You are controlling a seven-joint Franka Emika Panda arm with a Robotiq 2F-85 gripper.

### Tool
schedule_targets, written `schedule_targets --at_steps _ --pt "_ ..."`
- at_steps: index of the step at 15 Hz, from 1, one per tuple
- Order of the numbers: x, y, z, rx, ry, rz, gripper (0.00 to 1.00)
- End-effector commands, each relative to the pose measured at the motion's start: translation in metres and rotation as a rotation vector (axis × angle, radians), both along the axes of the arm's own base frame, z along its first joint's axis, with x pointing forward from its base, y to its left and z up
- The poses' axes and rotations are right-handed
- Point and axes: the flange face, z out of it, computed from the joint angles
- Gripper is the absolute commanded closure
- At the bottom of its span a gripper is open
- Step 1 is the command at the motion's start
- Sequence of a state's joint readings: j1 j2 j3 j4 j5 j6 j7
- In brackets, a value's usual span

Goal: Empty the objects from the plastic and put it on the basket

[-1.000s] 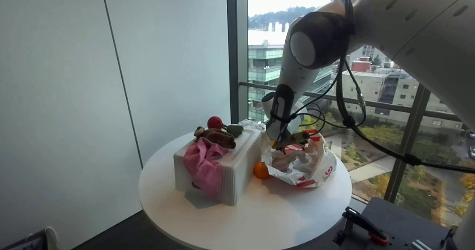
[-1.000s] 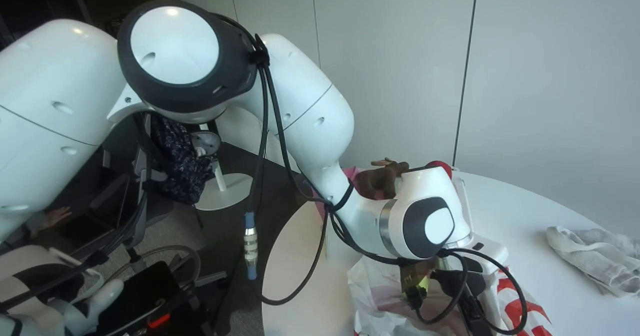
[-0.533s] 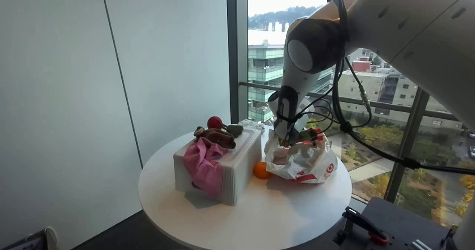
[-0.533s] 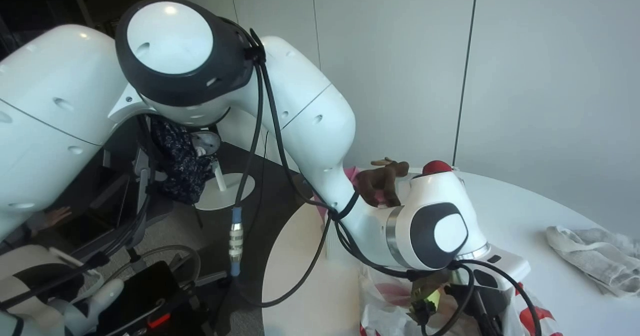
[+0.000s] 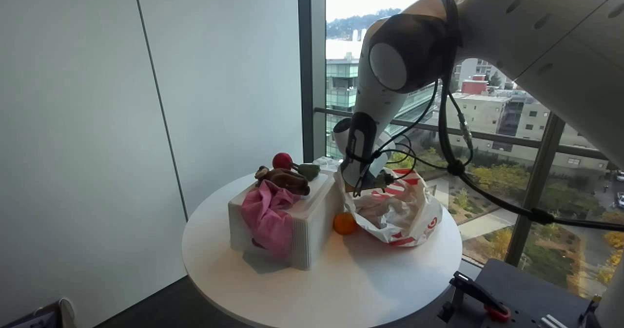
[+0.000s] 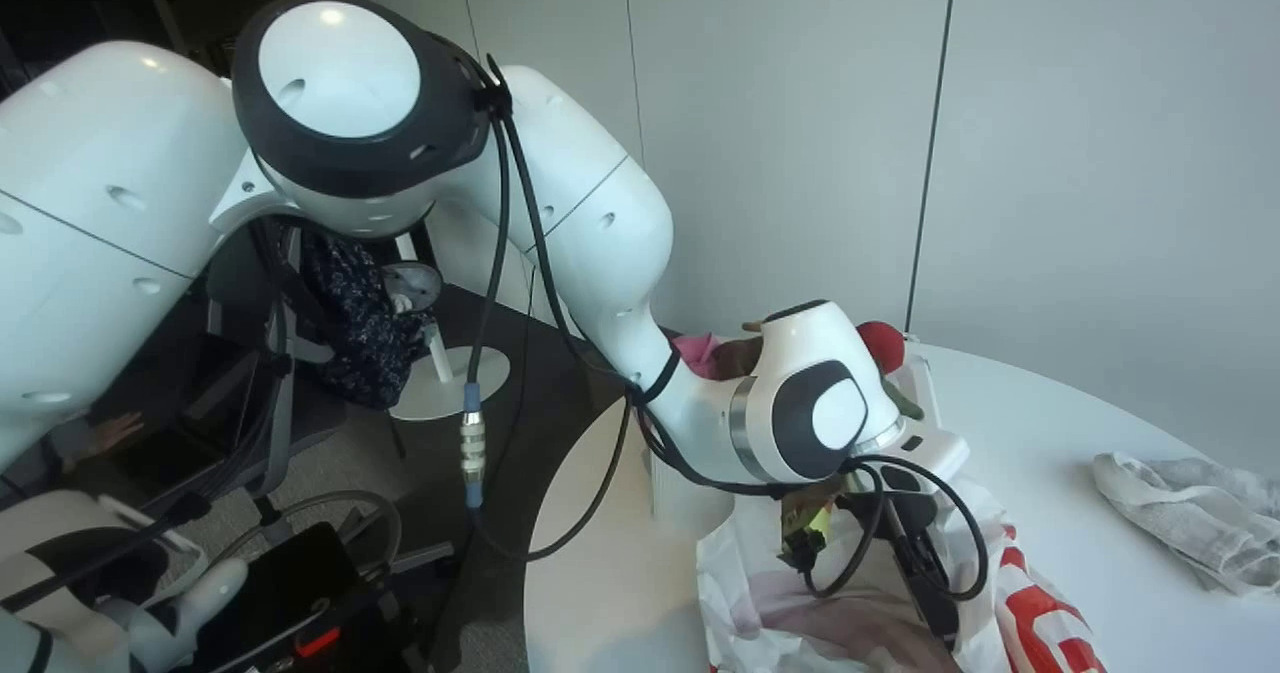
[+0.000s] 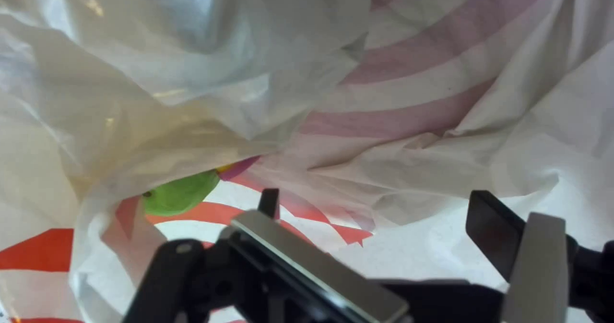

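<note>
A white plastic bag with red stripes (image 5: 414,218) lies open on the table; it also shows in the other exterior view (image 6: 1040,603) and fills the wrist view (image 7: 431,169). In the wrist view a green object (image 7: 184,193) shows under a fold of the bag, with a purple and yellow bit (image 7: 238,168) beside it. My gripper (image 7: 381,215) is open, with only bag plastic seen behind the gap between its fingers. It is at the bag's mouth; a fingertip shows against the bag in the second exterior view. A white ribbed box (image 5: 319,230), possibly the basket, stands beside the bag.
On the box lie a brown plush toy (image 5: 285,179), a red ball (image 5: 282,161), a dark green item (image 5: 308,171) and a pink cloth (image 5: 268,221). An orange (image 5: 345,223) sits between box and bag. A grey cloth (image 6: 1195,523) lies on the table.
The arm first shifted away from the box, then back toward it, ending closer than at the start. The bag bunched up, then spread open again. The orange stayed in place.
</note>
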State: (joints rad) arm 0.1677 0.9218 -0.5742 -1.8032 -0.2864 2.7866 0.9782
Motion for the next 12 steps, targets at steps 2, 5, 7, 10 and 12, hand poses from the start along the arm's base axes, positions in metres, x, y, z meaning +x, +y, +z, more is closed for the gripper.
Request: schedule_targets --at_steps 2,5,7,10,12 --pt "0.003 0.019 -0.014 0.1 -0.012 0.006 0.0" --pt "-0.004 0.024 -0.032 0.207 0.015 -0.045 0.0" --pt "-0.013 0.015 -0.038 0.236 0.034 -0.09 0.0" --pt "-0.025 -0.002 -0.035 0.224 0.064 -0.152 0.0" --pt "-0.031 -0.013 -0.025 0.198 0.079 -0.181 0.0"
